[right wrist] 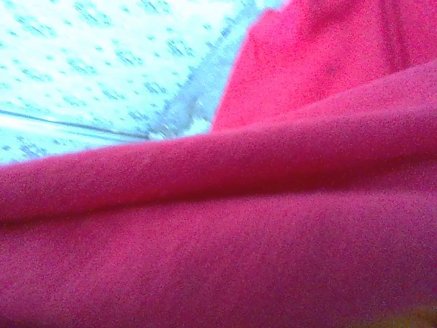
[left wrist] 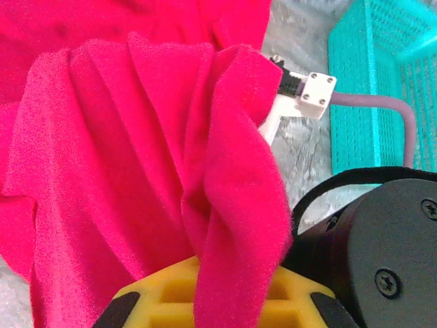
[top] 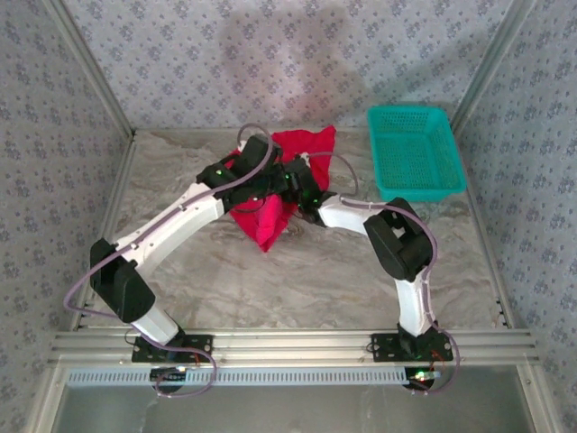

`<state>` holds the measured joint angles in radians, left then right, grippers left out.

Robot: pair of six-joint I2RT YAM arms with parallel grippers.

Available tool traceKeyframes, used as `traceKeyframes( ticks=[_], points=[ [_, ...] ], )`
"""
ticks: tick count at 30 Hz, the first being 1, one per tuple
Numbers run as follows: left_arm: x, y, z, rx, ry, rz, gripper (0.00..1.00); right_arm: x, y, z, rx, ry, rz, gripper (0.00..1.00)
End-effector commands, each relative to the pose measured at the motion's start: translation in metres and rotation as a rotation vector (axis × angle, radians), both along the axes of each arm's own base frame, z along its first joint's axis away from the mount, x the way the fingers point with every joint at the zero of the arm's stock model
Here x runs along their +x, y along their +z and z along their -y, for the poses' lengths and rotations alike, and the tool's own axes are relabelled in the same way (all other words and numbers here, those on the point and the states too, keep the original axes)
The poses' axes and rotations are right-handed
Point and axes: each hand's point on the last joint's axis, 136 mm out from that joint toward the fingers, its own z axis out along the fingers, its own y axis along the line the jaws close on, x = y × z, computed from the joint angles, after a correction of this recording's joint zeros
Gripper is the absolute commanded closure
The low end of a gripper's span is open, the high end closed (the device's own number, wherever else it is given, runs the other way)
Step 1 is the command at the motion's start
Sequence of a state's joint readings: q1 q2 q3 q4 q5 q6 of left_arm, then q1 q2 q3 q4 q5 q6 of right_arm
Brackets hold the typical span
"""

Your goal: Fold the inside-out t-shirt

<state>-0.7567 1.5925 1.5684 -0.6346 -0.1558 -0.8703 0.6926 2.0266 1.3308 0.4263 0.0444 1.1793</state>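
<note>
The inside-out t-shirt [left wrist: 136, 171] bunches over our left fingers [left wrist: 164, 295], which pinch it. Our right fingers [top: 290, 183]: we cannot tell. No fold yet; next, spread it flat beneath them.

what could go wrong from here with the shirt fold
1. The shirt is bunched in pleats at the left gripper, so a fold may set in creases.
2. Cloth lies across the right wrist view, so that arm may move blind.
3. The right arm and its cable sit close to the left gripper; they might snag or bump.
</note>
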Motion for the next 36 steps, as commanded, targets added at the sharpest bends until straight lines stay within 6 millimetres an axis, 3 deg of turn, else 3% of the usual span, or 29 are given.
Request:
traceKeyframes(
  ticks=[1, 4, 7, 12, 18, 21, 24, 29, 32, 36],
  points=[
    [-0.062, 0.127, 0.098, -0.397, -0.402, 0.178, 1.0, -0.012, -0.077, -0.002, -0.132, -0.057, -0.154, 0.21],
    [-0.059, 0.126, 0.078, -0.311, -0.372, 0.201, 1.0, -0.023, -0.076, 0.018, -0.144, -0.077, -0.161, 0.23],
    [-0.048, 0.111, 0.052, -0.261, -0.317, 0.191, 1.0, -0.043, -0.078, 0.056, -0.231, -0.086, -0.172, 0.25],
    [-0.023, 0.081, 0.016, -0.224, -0.265, 0.16, 1.0, -0.081, -0.078, 0.141, -0.452, -0.122, -0.24, 0.28],
    [-0.001, 0.056, 0.011, -0.187, -0.278, 0.104, 1.0, -0.117, -0.064, 0.243, -0.647, -0.257, -0.303, 0.3],
    [0.002, 0.046, 0.022, -0.191, -0.325, 0.074, 1.0, -0.122, -0.05, 0.275, -0.675, -0.307, -0.296, 0.32],
    [0.002, 0.036, 0.028, -0.168, -0.364, 0.041, 1.0, -0.115, -0.034, 0.26, -0.628, -0.183, -0.202, 0.31],
    [0.008, 0.025, 0.02, -0.15, -0.348, 0.011, 1.0, -0.114, -0.021, 0.172, -0.428, 0.207, -0.017, 0.24],
    [0.01, 0.02, 0.014, -0.148, -0.339, 0.0, 1.0, -0.114, -0.022, 0.14, -0.37, 0.282, -0.002, 0.22],
    [0.011, 0.015, 0.004, -0.149, -0.324, -0.019, 1.0, -0.112, -0.023, 0.11, -0.419, 0.334, 0.042, 0.21]
  ],
)
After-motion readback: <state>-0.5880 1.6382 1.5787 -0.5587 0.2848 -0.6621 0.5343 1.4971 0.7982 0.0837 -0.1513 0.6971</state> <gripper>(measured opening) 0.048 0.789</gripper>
